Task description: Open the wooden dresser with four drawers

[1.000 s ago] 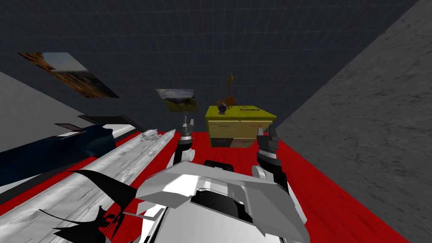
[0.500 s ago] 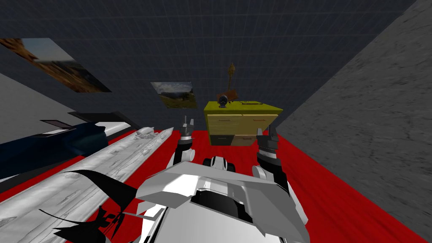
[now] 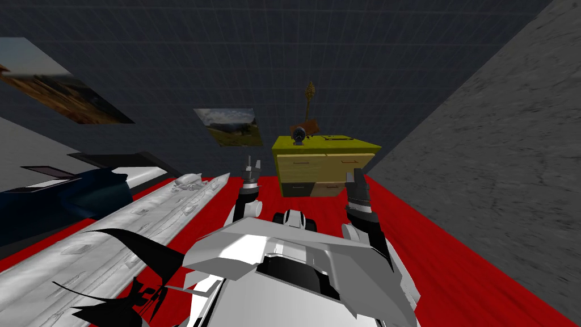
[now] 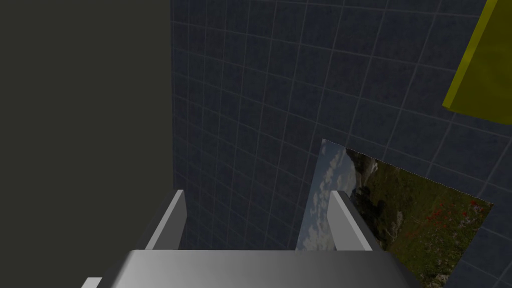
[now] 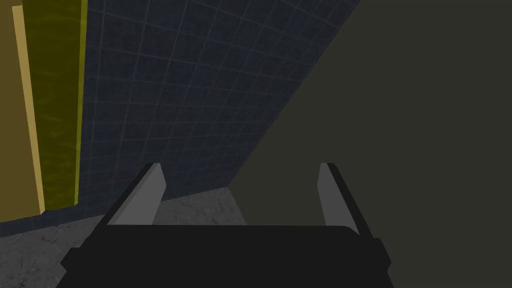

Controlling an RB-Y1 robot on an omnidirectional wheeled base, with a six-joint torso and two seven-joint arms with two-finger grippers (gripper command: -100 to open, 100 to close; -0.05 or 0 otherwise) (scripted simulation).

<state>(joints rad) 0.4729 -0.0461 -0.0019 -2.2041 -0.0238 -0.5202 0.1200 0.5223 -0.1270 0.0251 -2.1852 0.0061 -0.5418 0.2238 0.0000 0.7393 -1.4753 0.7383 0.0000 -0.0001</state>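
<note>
**Dresser at the far wall, both grippers spread wide, well short of it**

Dresser (image 3: pixel 323 164) sits just right of centre in the head view, backed against the dark tiled wall (image 3: pixel 283 57) and standing on the red floor (image 3: pixel 442 267). It has a yellow-green top and four drawer fronts in two rows. Three fronts are light wood and the lower-left one is dark. On its top stand a small dark round object (image 3: pixel 299 135) and a tall thin stalk (image 3: pixel 310 96).

The left gripper (image 3: pixel 249 170) is raised left of the dresser, apart from it. In the left wrist view, the left gripper (image 4: pixel 257 195) has its fingers set wide, aimed at the tiled wall and a landscape picture (image 4: pixel 400 215). A yellow-green corner of the dresser (image 4: pixel 482 65) lies well off to one side.

The right gripper (image 3: pixel 356 179) overlaps the dresser's lower right corner in the head view. In the right wrist view, the right gripper (image 5: pixel 240 167) also has its fingers wide apart. The dresser's side (image 5: pixel 50 100) shows away from them.

A long white shape (image 3: pixel 142 221) runs along the lower left of the head view, and a grey wall (image 3: pixel 499 147) fills the right.
</note>
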